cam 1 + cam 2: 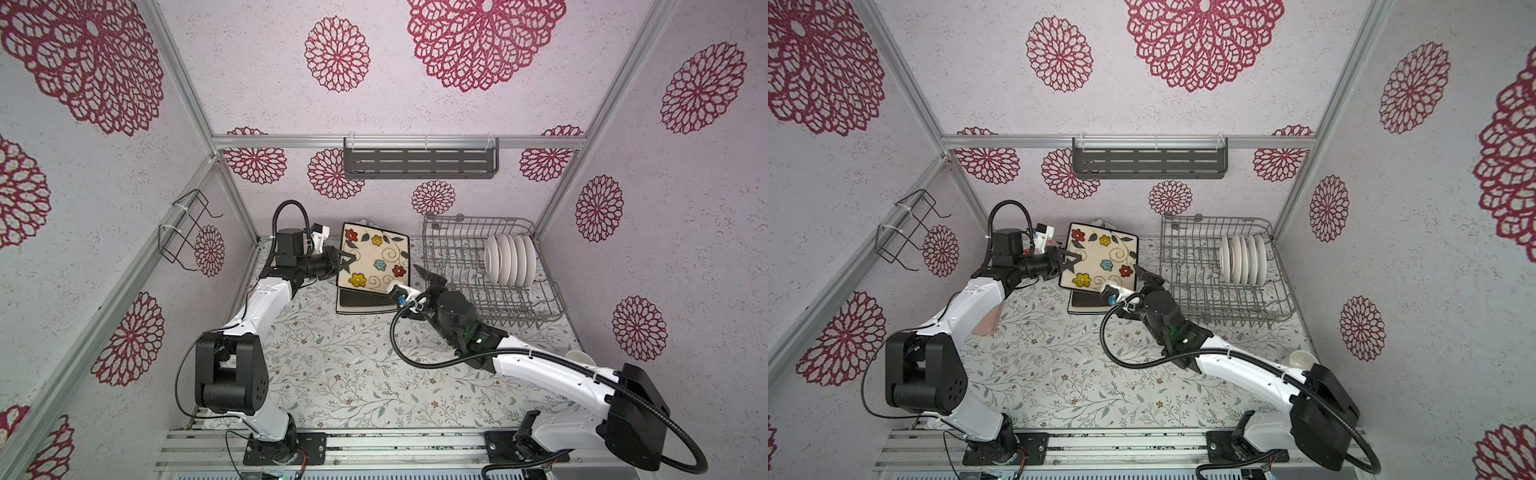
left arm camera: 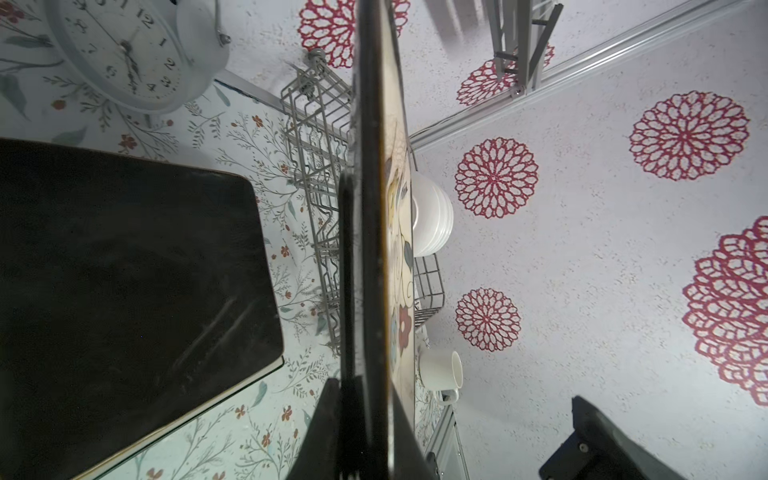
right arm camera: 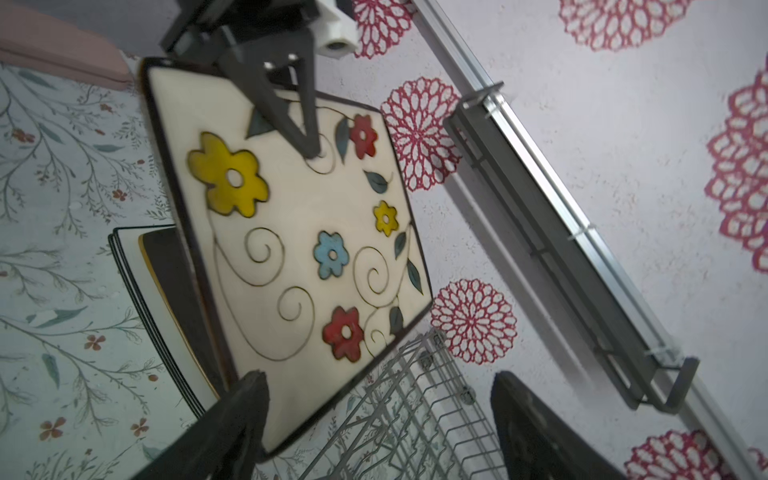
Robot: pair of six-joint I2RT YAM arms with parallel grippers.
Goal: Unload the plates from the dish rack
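The left gripper [image 1: 347, 262] is pressed shut on one edge of the square cream flower-painted plate [image 1: 374, 259]. In the left wrist view the plate appears edge-on, with one finger on its black back and the other on its painted side. The plate hangs tilted, painted face toward both top views, and reaches from this gripper across to the right gripper [image 1: 430, 277].

The right gripper stands spread wide and holds nothing. In the right wrist view the plate's nearest corner lies beside one of its fingers [image 3: 232, 415], with a broad gap to the other. Whether that finger touches the plate cannot be told.

Below the held plate, between the two grippers, a stack of square plates [image 1: 361, 305] lies flat on the floral-patterned bench [image 1: 332, 374]. Its top plate shows a black back, with white black-edged plates under it.

The large grey metal wire dish rack [image 1: 519, 309] stands just beside the right gripper, on the side away from the left gripper. A row of round white plates [image 1: 509, 259] stands upright between its tines, in the part of the rack farthest from both grippers.
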